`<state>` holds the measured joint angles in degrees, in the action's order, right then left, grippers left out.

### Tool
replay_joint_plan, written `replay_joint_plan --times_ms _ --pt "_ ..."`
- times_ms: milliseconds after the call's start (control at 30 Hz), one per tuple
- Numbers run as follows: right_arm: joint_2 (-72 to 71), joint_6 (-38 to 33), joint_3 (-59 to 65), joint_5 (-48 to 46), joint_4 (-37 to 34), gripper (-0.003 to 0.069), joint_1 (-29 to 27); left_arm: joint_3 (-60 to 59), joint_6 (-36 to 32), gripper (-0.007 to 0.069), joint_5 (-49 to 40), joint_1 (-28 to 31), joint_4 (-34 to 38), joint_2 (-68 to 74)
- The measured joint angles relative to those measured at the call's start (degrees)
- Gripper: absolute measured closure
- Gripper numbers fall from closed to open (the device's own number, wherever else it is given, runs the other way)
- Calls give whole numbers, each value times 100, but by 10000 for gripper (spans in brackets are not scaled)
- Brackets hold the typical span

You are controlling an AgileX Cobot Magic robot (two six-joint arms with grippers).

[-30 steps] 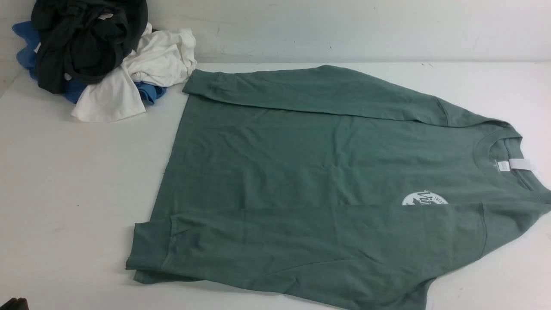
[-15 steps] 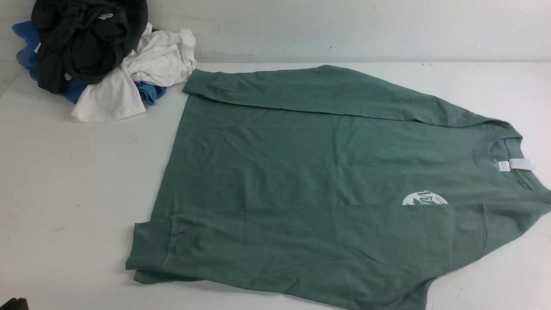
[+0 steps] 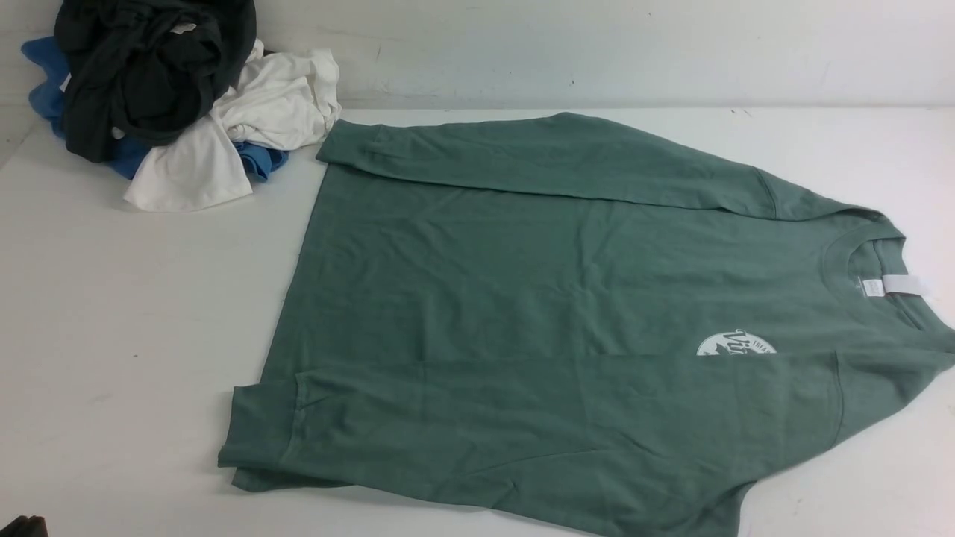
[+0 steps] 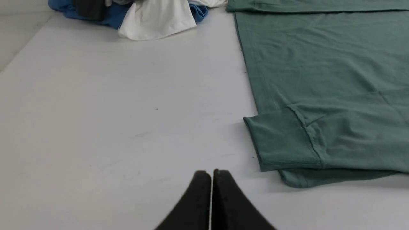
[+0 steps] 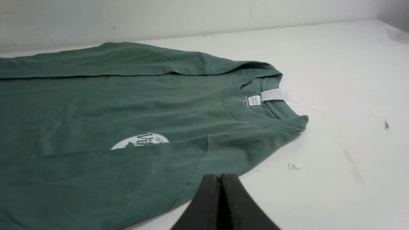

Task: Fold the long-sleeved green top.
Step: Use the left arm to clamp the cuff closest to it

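Observation:
The green long-sleeved top (image 3: 537,298) lies flat on the white table, neck to the right, hem to the left. Both sleeves are folded in over the body, the near one half covering the white chest print (image 3: 735,344). The white neck label (image 3: 891,286) shows at the collar. My left gripper (image 4: 211,174) is shut and empty above bare table, short of the near sleeve cuff (image 4: 281,140). My right gripper (image 5: 220,177) is shut and empty, at the top's near shoulder edge (image 5: 249,150). Only a tip of my left gripper shows in the front view, at the bottom left corner.
A pile of black (image 3: 149,67), white (image 3: 246,127) and blue (image 3: 257,160) garments sits at the far left corner against the wall; it also shows in the left wrist view (image 4: 153,19). The wall runs along the table's far edge.

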<state>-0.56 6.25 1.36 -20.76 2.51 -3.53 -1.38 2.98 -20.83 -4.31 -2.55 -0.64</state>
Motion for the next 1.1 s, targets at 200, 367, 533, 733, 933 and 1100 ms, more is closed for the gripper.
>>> replay_joint_plan --times_ms 200,367,533,733,933,1100 --pt "0 -46 0 5 46 669 0 -9 0 631 91 0 -167 0" --pt "0 -46 19 387 135 669 0 -29 0 631 1092 0 -253 0" --pt "0 30 19 1904 72 669 0 -29 6 631 2988 0 -254 0" --pt "0 988 19 4307 -318 669 0 -29 66 631 5179 0 -259 0" --pt "120 1272 -60 5151 -71 669 -5 313 269 631 5926 0 -211 64" --pt "928 1272 -1209 4398 919 669 -5 1835 235 631 4772 0 -205 907"
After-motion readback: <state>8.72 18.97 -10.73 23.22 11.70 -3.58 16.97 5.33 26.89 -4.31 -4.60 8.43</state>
